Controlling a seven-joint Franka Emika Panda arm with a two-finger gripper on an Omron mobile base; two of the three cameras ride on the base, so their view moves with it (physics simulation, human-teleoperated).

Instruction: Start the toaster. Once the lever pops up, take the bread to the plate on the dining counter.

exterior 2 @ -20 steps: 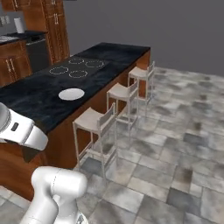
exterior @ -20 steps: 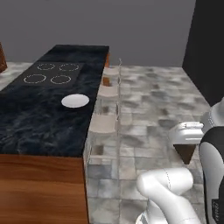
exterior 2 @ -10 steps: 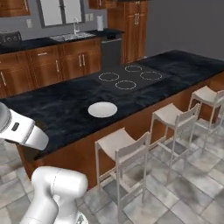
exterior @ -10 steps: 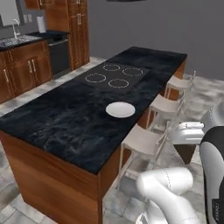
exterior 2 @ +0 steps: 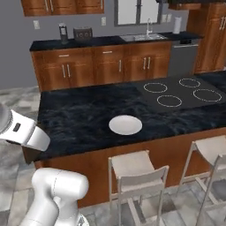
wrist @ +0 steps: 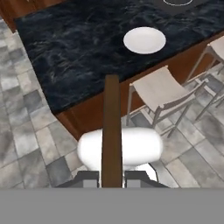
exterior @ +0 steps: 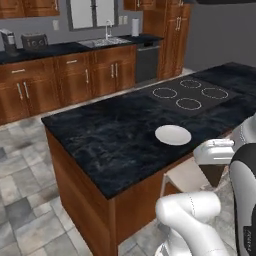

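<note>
- The gripper (wrist: pixel 112 177) is clamped on the bread (wrist: pixel 111 127), which is seen edge-on as a narrow brown slice hanging down from between the fingertips.
- The plate (wrist: pixel 145 40) is located beyond the slice's far end, slightly to its right, well apart from it.
- The plate is set on the dining counter (exterior: pixel 110 135), near the stool-side edge.
- The toaster (exterior 2: pixel 82 33) is positioned on the rear wall counter.

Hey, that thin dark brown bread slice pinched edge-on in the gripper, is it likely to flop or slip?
The thin dark brown bread slice probably stays stiff: it stands straight out from the gripper without sagging. Held only at its upper edge, it might pivot or slip if jolted. It looks thin, so likely light and possibly crumbly.
</note>
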